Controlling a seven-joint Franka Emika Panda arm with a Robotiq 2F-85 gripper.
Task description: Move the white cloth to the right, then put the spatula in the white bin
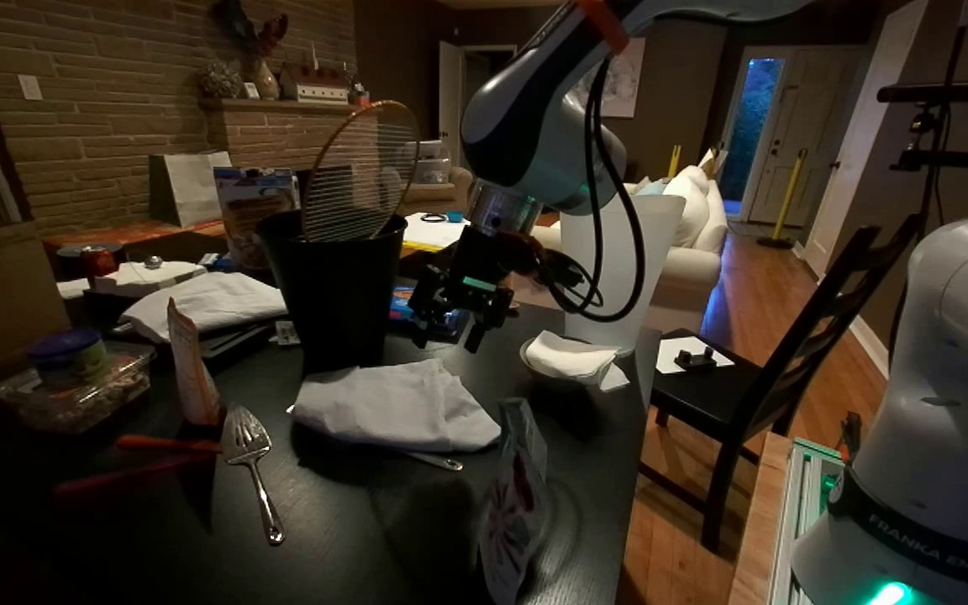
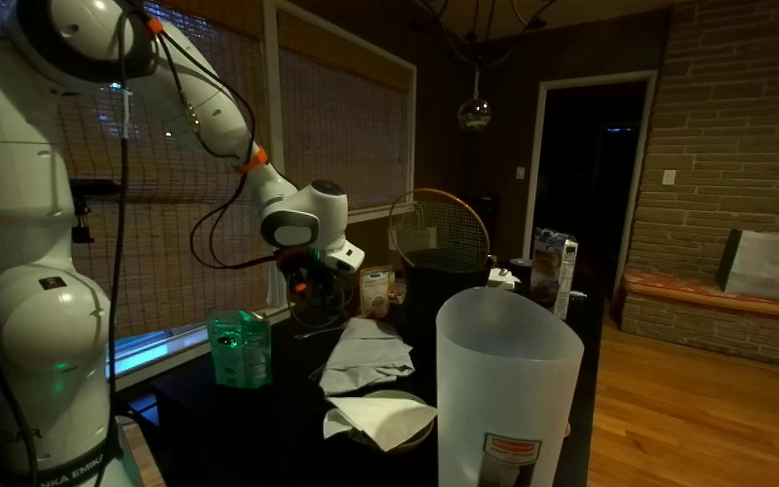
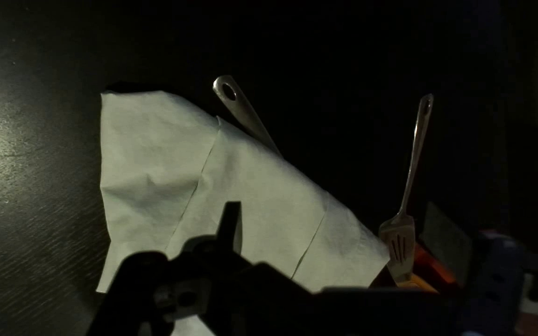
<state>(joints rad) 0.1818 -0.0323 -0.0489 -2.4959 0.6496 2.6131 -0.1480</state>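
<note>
White cloth (image 3: 269, 210) lies folded on the table (image 1: 349, 529), partly masked in the wrist view by the gripper (image 1: 449, 343), released and higher than the cloth, its fingers (image 3: 230, 221) wide apart. A metal handle (image 3: 249, 116) pokes from beneath the cloth, its other end hidden. Near the cloth are a slotted spatula (image 1: 249, 445) and the white bin (image 2: 504, 392), its base cut off in an exterior view.

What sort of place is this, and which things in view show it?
Probably a home, perhaps its living or dining area: a white sofa, woven window blinds and a shelf of ornaments are in view.
</note>
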